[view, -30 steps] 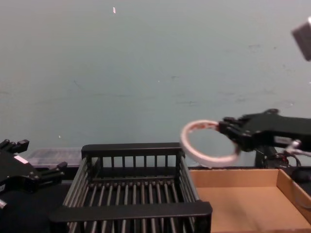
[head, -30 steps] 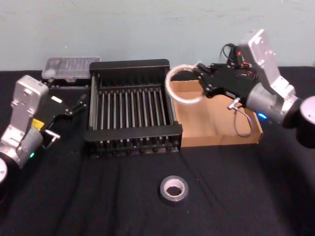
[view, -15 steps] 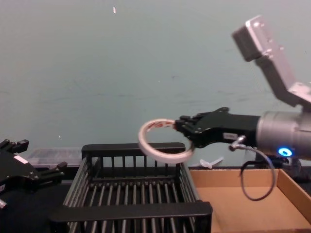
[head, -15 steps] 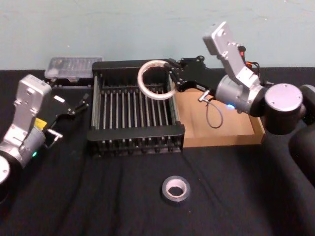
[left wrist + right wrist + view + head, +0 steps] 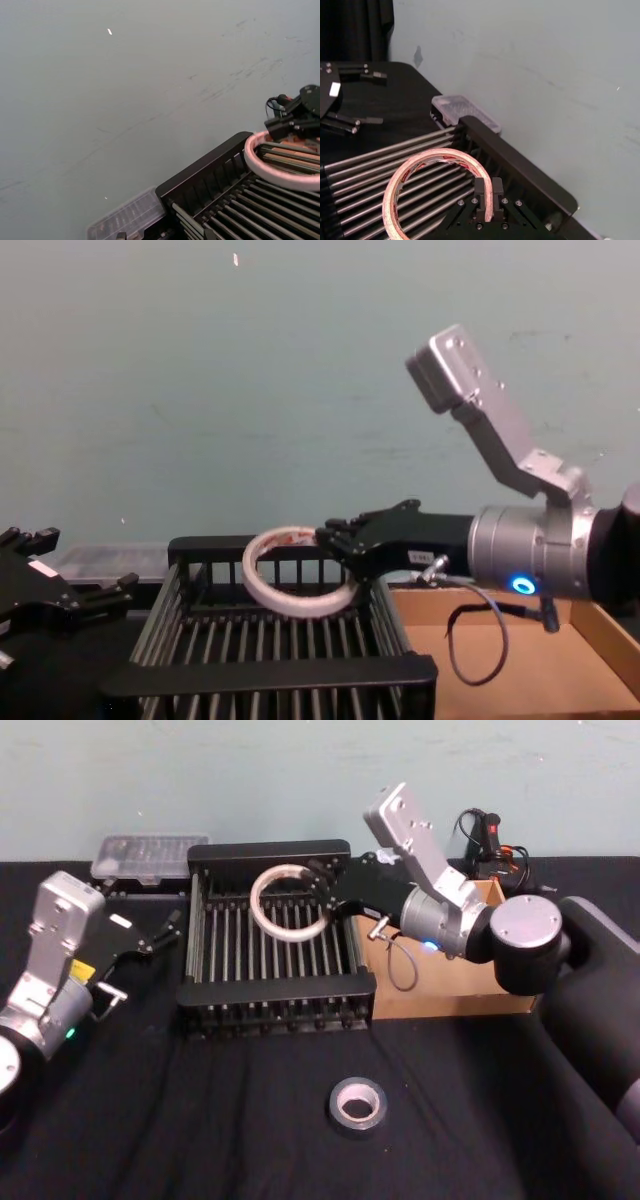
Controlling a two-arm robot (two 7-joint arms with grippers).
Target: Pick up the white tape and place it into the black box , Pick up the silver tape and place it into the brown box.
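The white tape is a thin wide ring with red print inside. My right gripper is shut on its rim and holds it tilted above the bars of the black box. In the chest view the white tape hangs at about rim height inside the black box, held by my right gripper. The right wrist view shows the fingers pinching the ring. The silver tape lies flat on the black cloth in front of the boxes. The brown box stands right of the black one. My left gripper rests open at the left.
A clear plastic case lies behind the black box at the back left. A black device with red wires stands behind the brown box. The pale wall runs close behind the table. Black cloth stretches open around the silver tape.
My right gripper has carried the white tape leftward from above the brown box to over the black box and lowered it toward the bars. The left arm has not moved.
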